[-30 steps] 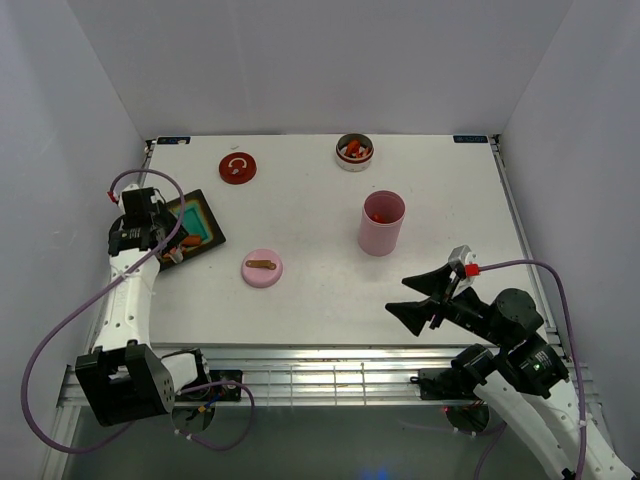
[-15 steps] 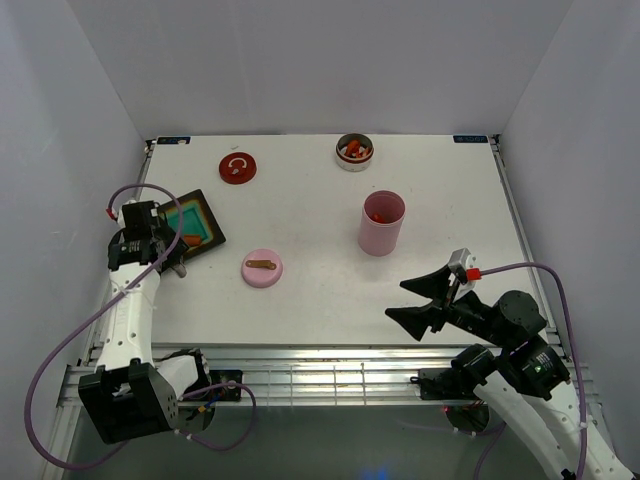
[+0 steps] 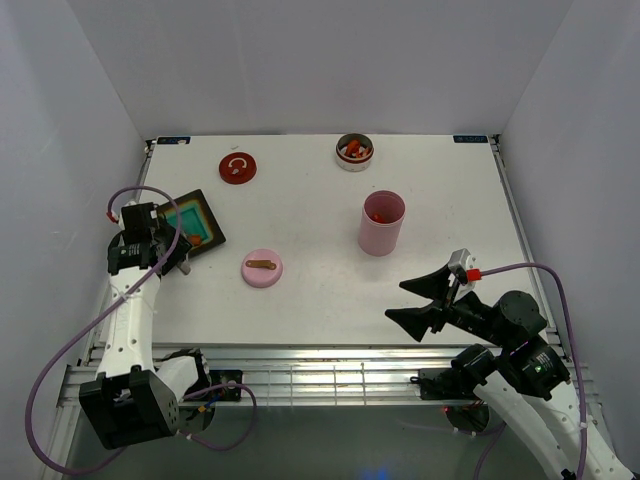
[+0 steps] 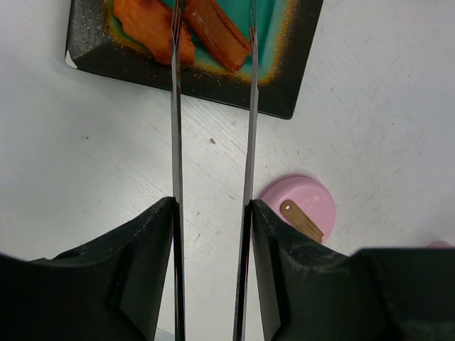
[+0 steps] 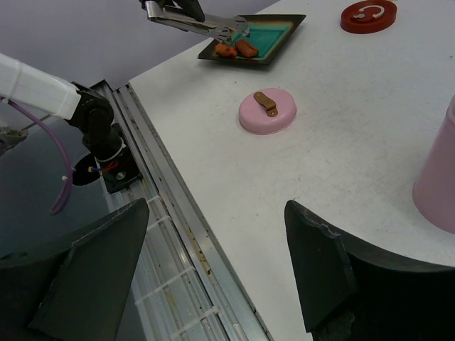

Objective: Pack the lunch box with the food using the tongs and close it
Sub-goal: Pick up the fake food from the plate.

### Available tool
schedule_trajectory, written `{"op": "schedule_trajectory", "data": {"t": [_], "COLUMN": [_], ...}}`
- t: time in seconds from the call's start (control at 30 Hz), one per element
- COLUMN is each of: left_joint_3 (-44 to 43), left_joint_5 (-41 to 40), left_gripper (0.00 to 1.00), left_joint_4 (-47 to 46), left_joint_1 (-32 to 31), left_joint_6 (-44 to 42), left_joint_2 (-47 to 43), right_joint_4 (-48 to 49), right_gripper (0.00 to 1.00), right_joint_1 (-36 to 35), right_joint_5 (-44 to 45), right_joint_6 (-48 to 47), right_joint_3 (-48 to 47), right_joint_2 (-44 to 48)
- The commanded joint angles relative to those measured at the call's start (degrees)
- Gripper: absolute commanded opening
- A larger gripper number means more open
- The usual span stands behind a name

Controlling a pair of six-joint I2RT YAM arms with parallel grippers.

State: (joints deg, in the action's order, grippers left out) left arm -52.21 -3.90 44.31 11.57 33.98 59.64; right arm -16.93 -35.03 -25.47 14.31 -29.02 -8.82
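At the table's left edge, your left gripper (image 4: 212,213) is partly closed on the tongs (image 4: 175,142), one finger pressed against the outside of each thin arm. The two arms run apart and nearly parallel out over the tray (image 4: 288,85). Their tips are cut off at the top of the left wrist view, so you cannot tell whether they touch anything. Two orange food pieces (image 4: 213,32) lie on the tray's teal inside. One tong arm crosses over the left piece and the other runs just beside the right piece. From above, the gripper hides the tray's near corner and the tongs are hard to make out.

More food sits in the bowl (image 3: 354,165) at the far edge, too small to tell piece from piece. A red bit (image 3: 377,215) shows inside the pink cup (image 3: 380,238). The cup is cut off at the side of the right wrist view. A pink lid (image 3: 262,270) lies near the tray and a red lid (image 3: 237,167) farther back.

Your right gripper (image 5: 217,209) hangs over the near right of the table, jaws spread wide, holding nothing.
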Motion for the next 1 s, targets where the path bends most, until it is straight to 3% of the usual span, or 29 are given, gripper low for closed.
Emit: {"op": "schedule_trajectory", "data": {"t": [0.0, 0.37, 0.73, 0.97], "left_joint_3": [-0.01, 2.55, 2.2, 0.97], "left_joint_5": [2.58, 6.8, 3.11, 7.58], "left_gripper": [0.56, 0.58, 0.59, 0.59], "left_joint_4": [-2.48, -7.14, -8.1, -12.84], "left_joint_1": [0.2, 0.2, 0.2, 0.2], "left_joint_6": [2.5, 5.13, 4.52, 2.77], "left_joint_2": [-2.24, 0.56, 2.15, 7.68], "right_joint_4": [2.43, 1.55, 1.11, 0.85], "right_gripper": [0.83, 0.83, 0.83, 0.83], "right_joint_1": [-0.39, -0.39, -0.39, -0.48], "right_joint_5": [-0.28, 0.16, 0.16, 0.07], "right_joint_6": [-0.86, -1.03, -1.12, -1.12], "right_joint_3": [-0.43, -1.04, -1.57, -1.66], "right_joint_2": [0.29, 0.73, 0.82, 1.0]}}
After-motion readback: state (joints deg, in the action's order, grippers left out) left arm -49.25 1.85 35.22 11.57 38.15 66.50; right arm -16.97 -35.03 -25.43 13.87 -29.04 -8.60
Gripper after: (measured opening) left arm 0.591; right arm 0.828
